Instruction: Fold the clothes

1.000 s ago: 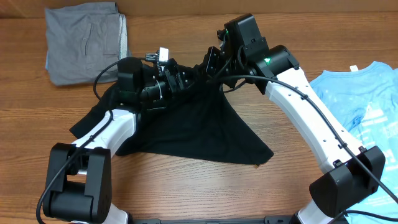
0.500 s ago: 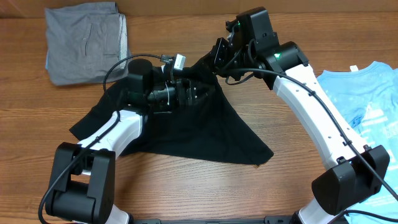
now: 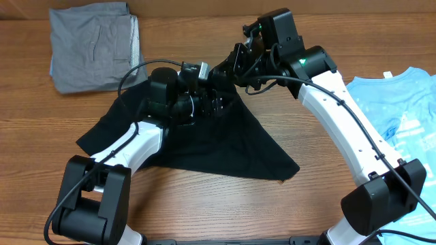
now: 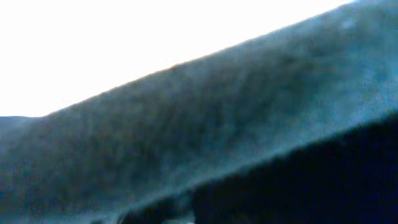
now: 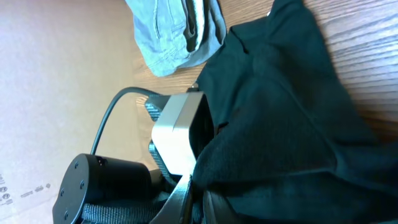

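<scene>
Black garment [image 3: 225, 146] was held up by its top edge, pinched in the right gripper [image 5: 194, 199]; the rest trailed on the table [image 3: 204, 204] below. Left gripper [image 3: 212, 102] sat just beside, buried in cloth (wrist cam all blur), so couldn't tell its jaw state.

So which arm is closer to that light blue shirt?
Right. The right arm runs down just beside the light blue shirt, with its base at the shirt's edge. The left arm lies over the black garment, well away on the other side.
</scene>
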Motion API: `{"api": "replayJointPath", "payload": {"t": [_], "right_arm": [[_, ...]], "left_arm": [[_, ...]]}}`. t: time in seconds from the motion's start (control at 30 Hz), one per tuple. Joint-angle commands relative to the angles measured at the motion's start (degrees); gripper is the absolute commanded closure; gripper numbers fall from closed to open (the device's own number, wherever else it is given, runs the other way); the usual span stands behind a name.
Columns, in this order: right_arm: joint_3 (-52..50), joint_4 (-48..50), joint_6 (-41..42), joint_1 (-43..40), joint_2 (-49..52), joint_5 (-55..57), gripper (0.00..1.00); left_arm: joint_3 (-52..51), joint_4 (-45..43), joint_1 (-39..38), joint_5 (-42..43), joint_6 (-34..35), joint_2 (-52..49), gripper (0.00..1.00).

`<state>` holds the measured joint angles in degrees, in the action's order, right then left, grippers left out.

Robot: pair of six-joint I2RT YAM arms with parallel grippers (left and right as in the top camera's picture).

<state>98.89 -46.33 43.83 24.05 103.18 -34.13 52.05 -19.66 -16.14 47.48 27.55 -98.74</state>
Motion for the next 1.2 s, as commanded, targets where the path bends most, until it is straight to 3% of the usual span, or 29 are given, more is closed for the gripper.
{"api": "replayJointPath", "payload": {"t": [0.0,0.13,0.3,0.33,0.4,0.7,0.73,0.8,0.9,1.07,1.17], "right_arm": [[-0.3,-0.5,-0.4,0.3,-0.4,-0.2,0.93],[-0.3,-1.6,-0.4,0.3,-0.4,0.6,0.94],[-0.3,-2.0,-0.4,0.3,-0.4,0.6,0.94],[-0.3,-2.1,-0.4,0.4,-0.4,0.6,0.94],[-0.3,-2.1,-0.4,0.4,-0.4,0.6,0.94],[-0.3,-5.2,-2.0,-0.6,-0.4,7.5,0.90],[-0.3,-5.6,-2.2,-0.8,-0.4,8.1,0.87],[-0.3,-6.8,-3.3,-1.3,-0.4,9.5,0.69],[-0.3,-9.9,-6.3,-2.1,-0.4,11.7,0.21],[-0.3,-19.0,-6.6,-4.0,-0.4,18.3,0.00],[-0.3,-24.9,-7.1,-5.0,-0.4,21.8,0.00]], "left_arm": [[1.4,-0.1,-0.2,-1.6,-1.4,0.0,0.30],[2.2,0.1,-0.2,-1.7,-1.4,0.8,0.37],[2.3,0.5,-0.2,-2.3,-1.4,1.0,0.72],[2.3,1.1,-0.2,-3.0,-1.4,1.0,0.85],[2.3,1.4,-0.2,-3.0,-1.4,1.0,0.96],[2.4,7.5,2.0,-3.2,-2.6,5.8,0.96],[2.4,9.0,2.4,-3.8,-3.2,7.0,0.96],[2.4,13.0,3.3,-6.7,-3.6,9.9,0.96],[2.4,19.6,5.1,-11.8,-5.0,14.0,0.96],[2.4,30.7,9.3,-22.3,-5.9,19.0,0.96],[2.4,35.8,12.1,-27.0,-5.9,20.0,0.96]]}}
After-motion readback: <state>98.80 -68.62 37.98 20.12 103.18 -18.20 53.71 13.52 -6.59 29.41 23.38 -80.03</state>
